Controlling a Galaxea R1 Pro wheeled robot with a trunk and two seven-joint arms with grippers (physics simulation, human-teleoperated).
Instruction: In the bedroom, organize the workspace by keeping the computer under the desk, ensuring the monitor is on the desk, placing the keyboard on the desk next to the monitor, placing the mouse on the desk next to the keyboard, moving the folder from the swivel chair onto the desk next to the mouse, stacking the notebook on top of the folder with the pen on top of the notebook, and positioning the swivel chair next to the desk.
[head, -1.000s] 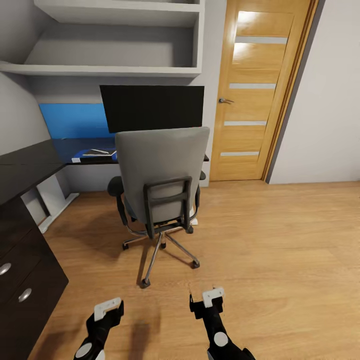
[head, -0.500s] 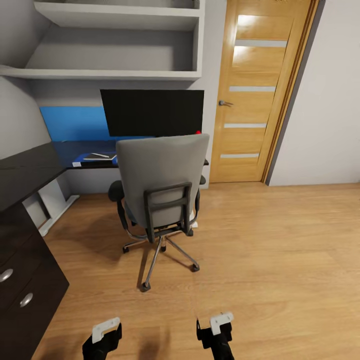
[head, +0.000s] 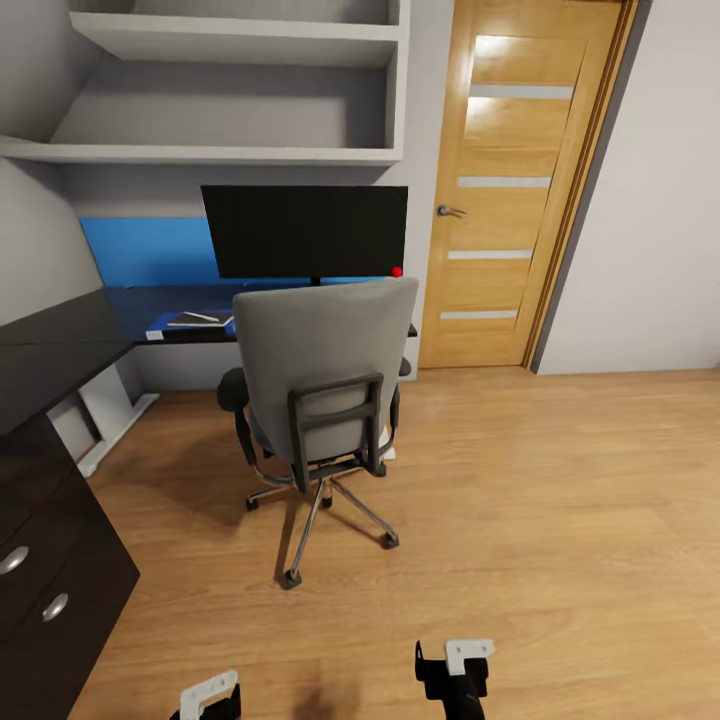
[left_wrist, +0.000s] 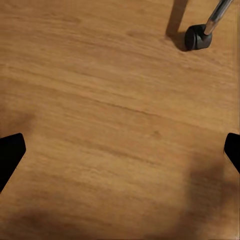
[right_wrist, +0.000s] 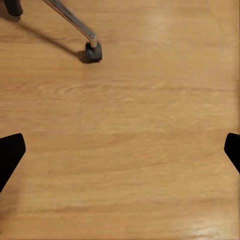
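The grey swivel chair (head: 325, 370) stands on the wooden floor with its back toward me, in front of the black desk (head: 60, 345). Behind it the wide black monitor (head: 305, 230) stands on the desk. The chair back hides the seat, but the folder is in view, small, on the desk to the left. A few flat pale items (head: 195, 320) lie on the desk left of the chair, too small to name. My left gripper (head: 210, 695) (left_wrist: 120, 150) and right gripper (head: 455, 668) (right_wrist: 120, 150) hang low over bare floor short of the chair, both open and empty.
The desk's drawer unit (head: 50, 590) with silver knobs is at near left. A wooden door (head: 515, 190) is shut to the right of the desk, and grey wall shelves (head: 230, 90) hang above it. Chair castors (left_wrist: 197, 37) (right_wrist: 92, 52) sit near the grippers. Open floor lies to the right.
The whole picture has shifted down, so the camera has moved; more of the monitor's lower edge shows above the chair. Both grippers have sunk toward the picture's bottom edge.
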